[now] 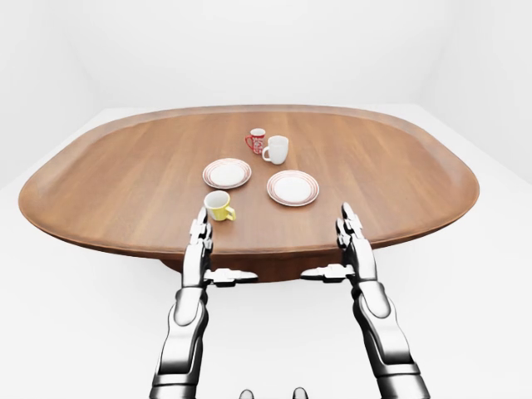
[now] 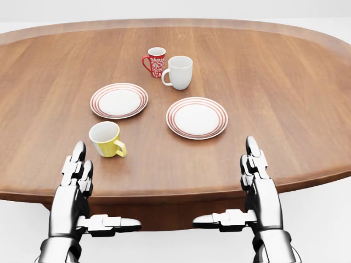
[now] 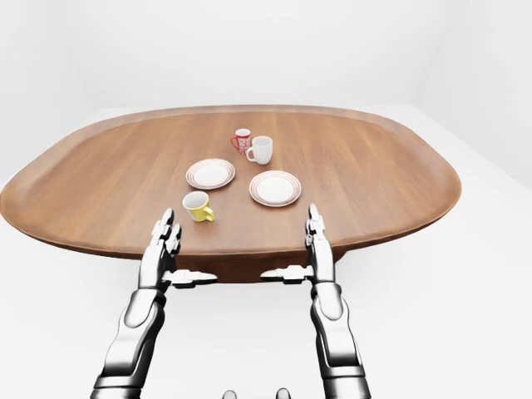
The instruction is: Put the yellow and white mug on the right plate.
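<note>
The yellow and white mug [image 2: 106, 139] stands upright on the wooden table [image 2: 285, 98], handle toward the lower right, just below the left plate [image 2: 119, 101]. The right plate [image 2: 197, 117] lies empty to the mug's right. My left hand [image 2: 90, 203] hangs open near the table's near edge, just below and left of the mug, not touching it. My right hand [image 2: 241, 200] is open too, below the right plate, thumb pointing inward. Both hands hold nothing.
A red patterned mug [image 2: 155, 61] and a plain white mug [image 2: 179, 72] stand side by side above the two plates. The oval table sits in a white room, its rim [image 1: 249, 249] close to my hands.
</note>
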You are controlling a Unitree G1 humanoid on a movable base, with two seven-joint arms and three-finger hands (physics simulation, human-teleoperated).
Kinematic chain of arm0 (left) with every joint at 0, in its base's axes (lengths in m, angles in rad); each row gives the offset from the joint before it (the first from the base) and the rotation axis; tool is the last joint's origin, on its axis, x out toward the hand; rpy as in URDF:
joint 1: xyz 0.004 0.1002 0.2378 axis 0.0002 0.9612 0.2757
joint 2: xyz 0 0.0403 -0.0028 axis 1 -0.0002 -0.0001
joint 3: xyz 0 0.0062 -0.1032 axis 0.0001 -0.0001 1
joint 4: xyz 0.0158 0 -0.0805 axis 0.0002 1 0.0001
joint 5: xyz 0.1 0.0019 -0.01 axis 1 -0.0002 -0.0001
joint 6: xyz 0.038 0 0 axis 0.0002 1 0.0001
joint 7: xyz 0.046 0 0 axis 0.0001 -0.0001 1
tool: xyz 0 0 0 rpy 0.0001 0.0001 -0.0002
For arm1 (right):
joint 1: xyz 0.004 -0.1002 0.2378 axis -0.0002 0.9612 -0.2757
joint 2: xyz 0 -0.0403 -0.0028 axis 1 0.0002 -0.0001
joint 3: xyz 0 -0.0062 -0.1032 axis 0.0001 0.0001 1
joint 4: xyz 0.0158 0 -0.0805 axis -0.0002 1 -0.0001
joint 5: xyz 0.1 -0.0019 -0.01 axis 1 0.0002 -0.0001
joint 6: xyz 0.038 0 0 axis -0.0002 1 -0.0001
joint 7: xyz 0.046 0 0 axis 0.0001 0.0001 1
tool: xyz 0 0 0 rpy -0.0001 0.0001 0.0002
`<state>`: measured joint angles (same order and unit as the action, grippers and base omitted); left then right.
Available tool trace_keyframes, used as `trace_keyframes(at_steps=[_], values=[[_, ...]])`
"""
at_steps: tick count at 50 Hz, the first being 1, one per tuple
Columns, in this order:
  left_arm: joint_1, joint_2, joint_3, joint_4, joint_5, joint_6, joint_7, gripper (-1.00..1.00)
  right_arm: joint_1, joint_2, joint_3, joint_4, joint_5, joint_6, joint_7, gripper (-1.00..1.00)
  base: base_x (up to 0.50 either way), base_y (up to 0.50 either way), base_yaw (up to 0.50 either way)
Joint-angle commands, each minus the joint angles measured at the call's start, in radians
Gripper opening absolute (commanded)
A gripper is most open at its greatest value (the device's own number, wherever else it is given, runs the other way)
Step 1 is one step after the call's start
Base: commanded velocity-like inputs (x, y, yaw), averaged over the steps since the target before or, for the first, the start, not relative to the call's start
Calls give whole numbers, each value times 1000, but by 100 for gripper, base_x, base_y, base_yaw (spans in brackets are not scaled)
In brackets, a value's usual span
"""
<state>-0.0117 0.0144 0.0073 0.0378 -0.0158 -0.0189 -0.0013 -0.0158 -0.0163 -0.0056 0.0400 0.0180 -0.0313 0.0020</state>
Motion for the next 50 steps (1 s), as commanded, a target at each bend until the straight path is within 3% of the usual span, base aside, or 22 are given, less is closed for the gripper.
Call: trace_keyframes(at_steps=[1,5,22,34,50], values=[[17,14,21,-88,-7,63,-29,100,15,-18,-25,-55,3,73,22,100,0,0,0],[28,11,25,-176,-5,106,-39,100,25,-12,-30,-115,-9,119,31,100,0,0,0],[57,15,40,-578,4,106,-92,100,54,-2,-42,-551,-5,119,49,100,0,0,0],[57,13,53,-614,13,106,-105,100,55,-7,-29,-559,-38,119,47,100,0,0,0],[58,11,50,-600,15,106,-106,100,53,-3,-33,-535,-52,119,57,100,0,0,50]])
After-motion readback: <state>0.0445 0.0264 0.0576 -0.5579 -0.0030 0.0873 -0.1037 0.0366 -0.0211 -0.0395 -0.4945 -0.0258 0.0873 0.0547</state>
